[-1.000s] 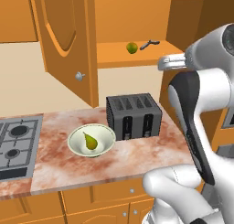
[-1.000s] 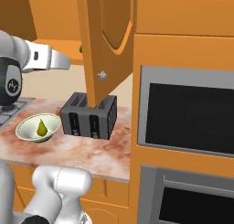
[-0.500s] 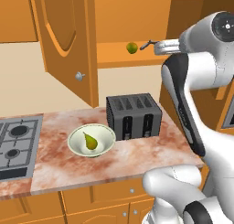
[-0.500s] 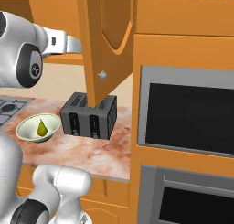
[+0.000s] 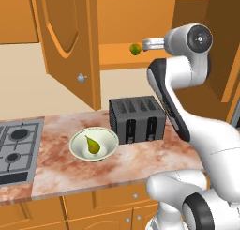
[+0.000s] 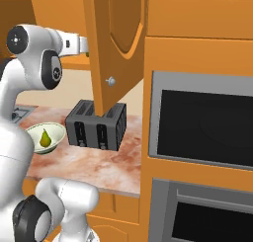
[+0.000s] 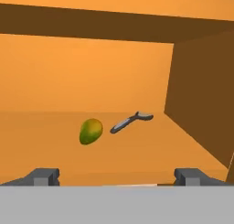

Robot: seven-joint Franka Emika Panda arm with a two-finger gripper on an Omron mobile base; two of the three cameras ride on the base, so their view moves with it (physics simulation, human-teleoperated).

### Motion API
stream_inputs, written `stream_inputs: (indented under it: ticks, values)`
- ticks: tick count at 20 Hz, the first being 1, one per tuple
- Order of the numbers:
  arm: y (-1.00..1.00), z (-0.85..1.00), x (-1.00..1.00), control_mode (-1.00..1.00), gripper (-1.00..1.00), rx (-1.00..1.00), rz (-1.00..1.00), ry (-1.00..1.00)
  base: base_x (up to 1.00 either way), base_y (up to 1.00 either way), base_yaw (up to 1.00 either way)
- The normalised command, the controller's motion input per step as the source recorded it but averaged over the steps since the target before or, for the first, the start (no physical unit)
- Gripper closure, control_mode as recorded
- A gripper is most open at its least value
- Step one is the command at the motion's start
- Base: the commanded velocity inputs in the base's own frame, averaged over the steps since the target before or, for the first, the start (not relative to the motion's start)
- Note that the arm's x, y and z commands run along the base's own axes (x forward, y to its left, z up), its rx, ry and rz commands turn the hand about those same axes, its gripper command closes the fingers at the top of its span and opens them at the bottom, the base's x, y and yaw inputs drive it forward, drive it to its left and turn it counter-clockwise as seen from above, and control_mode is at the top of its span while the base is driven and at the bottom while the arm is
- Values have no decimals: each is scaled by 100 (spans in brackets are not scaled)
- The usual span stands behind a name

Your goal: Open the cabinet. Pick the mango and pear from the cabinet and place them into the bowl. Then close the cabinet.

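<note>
The claw (image 7: pixel 117 176) stands wide and empty. The mango (image 7: pixel 90 130) lies ahead on the cabinet (image 7: pixel 82 72) shelf, a grey peeler (image 7: pixel 130 122) just beside it (nothing between). The pear (image 5: pixel 93 145) sits far below in the bowl (image 5: pixel 79 151).

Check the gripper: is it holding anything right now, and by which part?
Nothing is held. The gripper is open and empty inside the cabinet, with the mango lying ahead on the shelf, untouched.
</note>
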Motion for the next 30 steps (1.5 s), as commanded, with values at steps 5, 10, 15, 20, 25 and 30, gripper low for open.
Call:
stream_inputs:
  ticks: [5, 10, 15, 20, 25, 30]
  values:
    - [33, 0, 44, -100, -100, 10, 3, 0, 0, 0, 0]
    - [0, 0, 0, -100, -100, 0, 1, 1, 0, 0, 0]
    - [0, 0, 4, -100, -100, 0, 1, 15, 0, 0, 0]
    - [0, 0, 3, -100, -100, 1, 3, 6, 0, 0, 0]
    - [2, -12, 0, -100, -100, 0, 0, 0, 0, 0, 0]
    - [2, -21, 4, -100, -100, 0, 0, 0, 0, 0, 0]
